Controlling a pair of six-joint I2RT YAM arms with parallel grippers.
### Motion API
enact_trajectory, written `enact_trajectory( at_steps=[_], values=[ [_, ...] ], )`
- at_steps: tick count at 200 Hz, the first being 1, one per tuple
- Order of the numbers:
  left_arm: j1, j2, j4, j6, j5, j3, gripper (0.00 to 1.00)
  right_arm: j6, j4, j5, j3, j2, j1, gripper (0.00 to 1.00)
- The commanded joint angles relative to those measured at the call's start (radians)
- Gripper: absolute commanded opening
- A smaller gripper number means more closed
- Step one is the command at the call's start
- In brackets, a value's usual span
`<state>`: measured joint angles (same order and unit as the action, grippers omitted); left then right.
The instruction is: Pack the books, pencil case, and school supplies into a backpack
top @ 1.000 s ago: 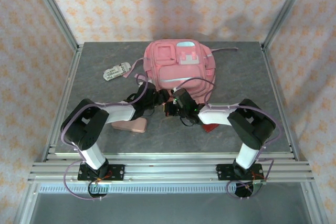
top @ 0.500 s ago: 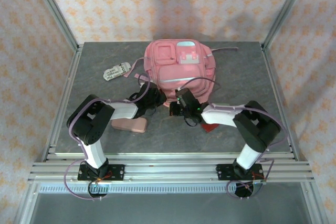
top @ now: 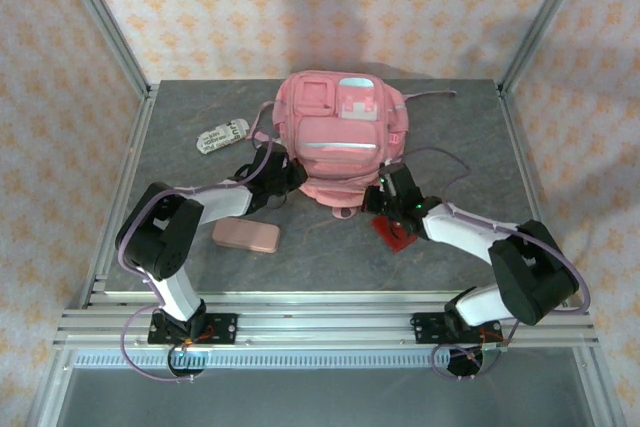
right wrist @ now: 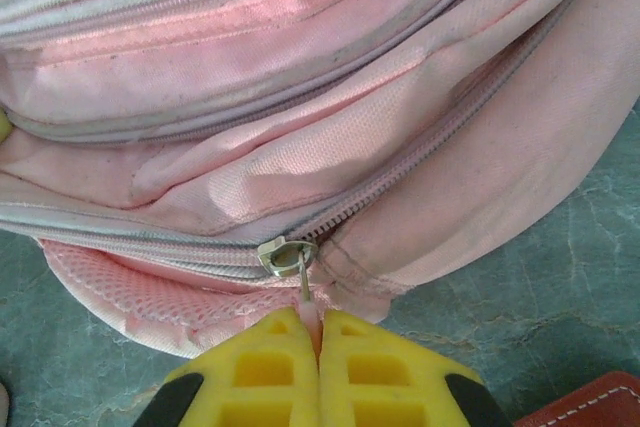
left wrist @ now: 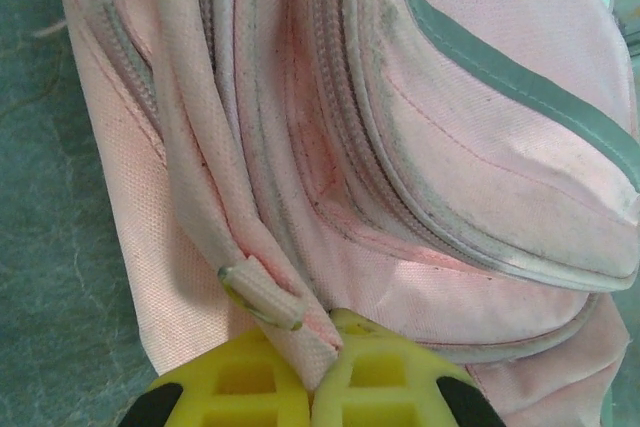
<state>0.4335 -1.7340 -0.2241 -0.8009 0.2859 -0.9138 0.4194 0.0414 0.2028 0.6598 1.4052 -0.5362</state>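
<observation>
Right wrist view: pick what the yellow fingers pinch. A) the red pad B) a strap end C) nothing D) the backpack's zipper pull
D: the right gripper is shut on the zipper pull, which hangs from the slider on the pink backpack.

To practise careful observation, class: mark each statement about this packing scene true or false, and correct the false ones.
1. The right tool is shut on the backpack's zipper pull. True.
2. The left tool hangs open, holding nothing. False: it is shut on a pink strap of the backpack.
3. A pink case lies on the table, outside the backpack. True.
4. The backpack rests on top of the pink case. False: they lie apart.
</observation>
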Motion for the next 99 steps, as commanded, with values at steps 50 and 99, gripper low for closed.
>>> enact_trajectory(
  at_steps=[50,99],
  values=[
    [-0.094,-0.126,0.176,0.145,-0.085,-0.349,0.06,0.131,0.019,-0.035,0.089,0.113,-0.216,0.0],
    [-0.098,-0.005,0.192,0.135,-0.082,-0.277,0.49,0.155,0.146,0.019,0.229,0.292,-0.244,0.0]
  ],
)
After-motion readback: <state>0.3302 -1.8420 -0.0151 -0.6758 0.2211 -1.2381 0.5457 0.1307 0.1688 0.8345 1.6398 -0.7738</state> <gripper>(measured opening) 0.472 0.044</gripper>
